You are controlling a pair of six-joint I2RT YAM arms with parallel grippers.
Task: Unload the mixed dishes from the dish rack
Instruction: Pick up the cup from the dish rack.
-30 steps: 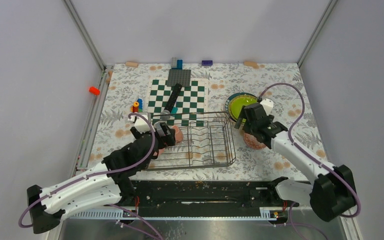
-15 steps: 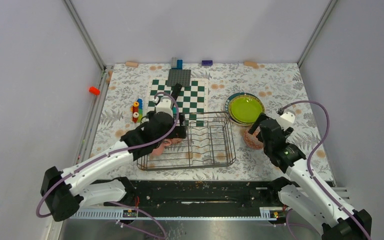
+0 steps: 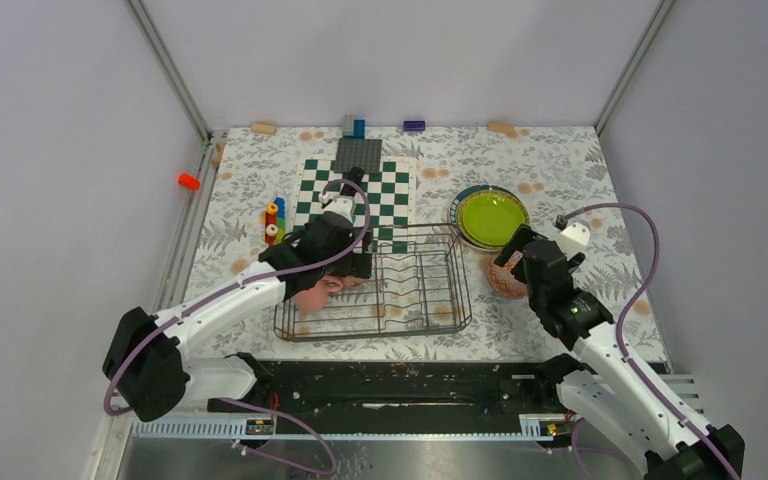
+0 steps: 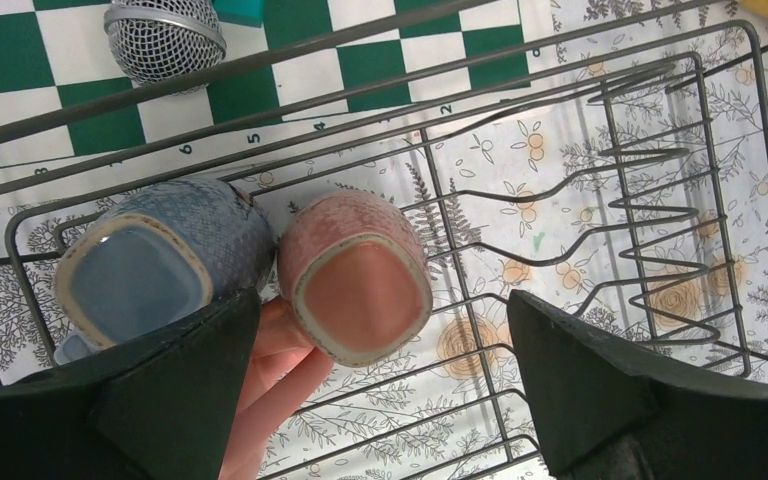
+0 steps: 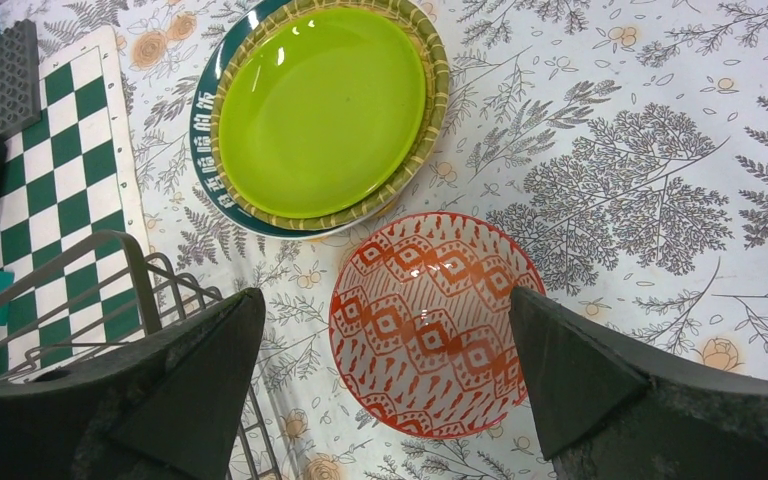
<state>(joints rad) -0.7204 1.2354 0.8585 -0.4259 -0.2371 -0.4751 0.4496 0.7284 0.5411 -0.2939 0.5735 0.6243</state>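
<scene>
The dark wire dish rack (image 3: 400, 290) stands at the table's middle. In its left end a small grey cup (image 4: 155, 270) and a small salmon mug (image 4: 355, 275) stand upside down, with a large pink mug (image 4: 275, 365) lying beside them. My left gripper (image 4: 380, 300) hovers open above the salmon mug, holding nothing. To the right of the rack the lime-green plate (image 5: 320, 110) lies on the yellow-orange plate (image 5: 432, 95) and the teal-rimmed plate (image 5: 203, 125). The red patterned bowl (image 5: 430, 320) sits on the table under my open right gripper (image 5: 385, 300).
A green-and-white checkered board (image 3: 355, 190) with a microphone (image 4: 165, 35) lies behind the rack. Toy blocks (image 3: 273, 218) stand to its left and a grey baseplate (image 3: 358, 153) behind it. Upright prongs (image 4: 660, 190) fill the rack's right half.
My left gripper moved lower over the rack's left end. My right gripper rose a little over the bowl.
</scene>
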